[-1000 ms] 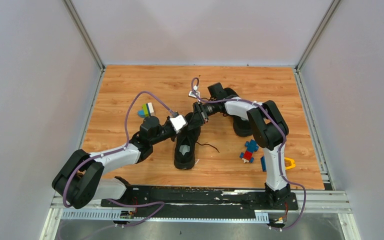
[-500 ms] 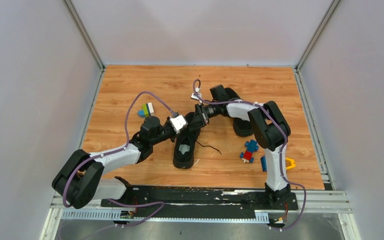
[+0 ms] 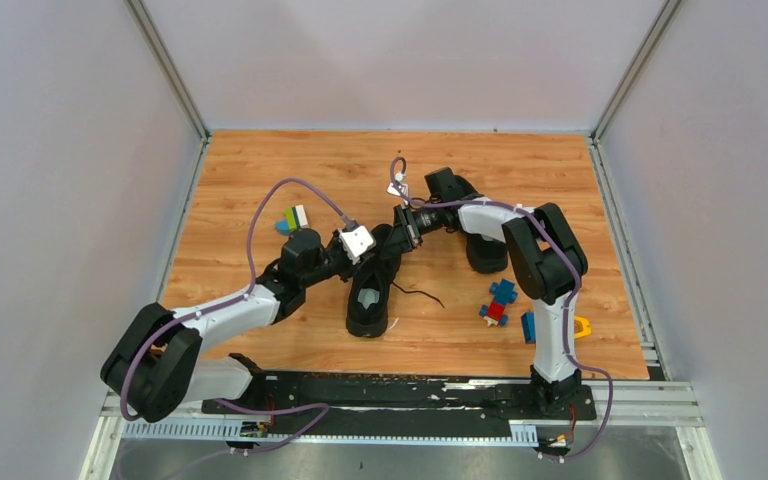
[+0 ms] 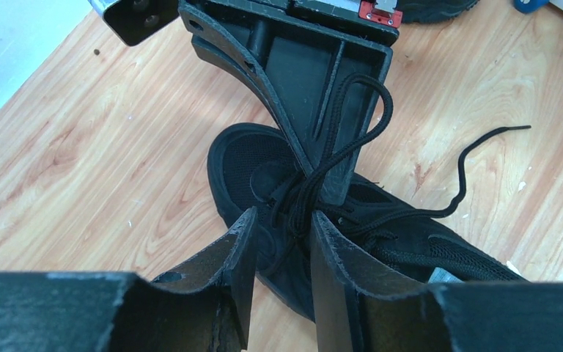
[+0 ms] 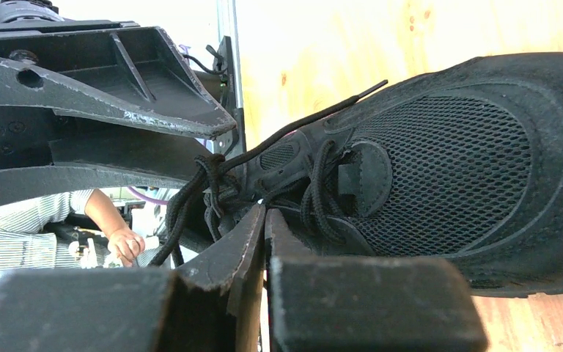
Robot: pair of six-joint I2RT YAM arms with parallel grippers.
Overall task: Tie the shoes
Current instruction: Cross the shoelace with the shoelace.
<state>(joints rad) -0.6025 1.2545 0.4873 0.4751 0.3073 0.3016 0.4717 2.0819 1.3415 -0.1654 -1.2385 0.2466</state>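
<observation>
One black sneaker (image 3: 368, 300) lies near the middle of the wooden table (image 3: 260, 170), heel toward the arm bases and toe pointing away. The second black sneaker (image 3: 482, 255) sits to its right, partly hidden under the right arm. Both arms reach in over the toe half of the first sneaker, and the left end effector (image 3: 376, 252) and right end effector (image 3: 394, 236) meet tip to tip above its laces (image 4: 390, 110).

In the left wrist view, the left end effector's fingers (image 4: 243, 249) stand a little apart, with several lace strands running through the gap. It cannot be told whether they press on the strands. Just beyond them the right end effector comes down to a point on the bundle, and a loop of lace rises from that point across its finger. A loose lace end (image 4: 484, 136) trails over the table to the right of the shoe.

In the right wrist view, the right end effector's fingers (image 5: 249, 242) are pressed together at the knotted laces beside the mesh upper, pinching a strand.

A blue and red toy block cluster (image 3: 500, 300) and a yellow piece (image 3: 580, 325) lie near the right arm. A small blue, green and white block (image 3: 290, 220) lies just beyond the left arm's wrist.
</observation>
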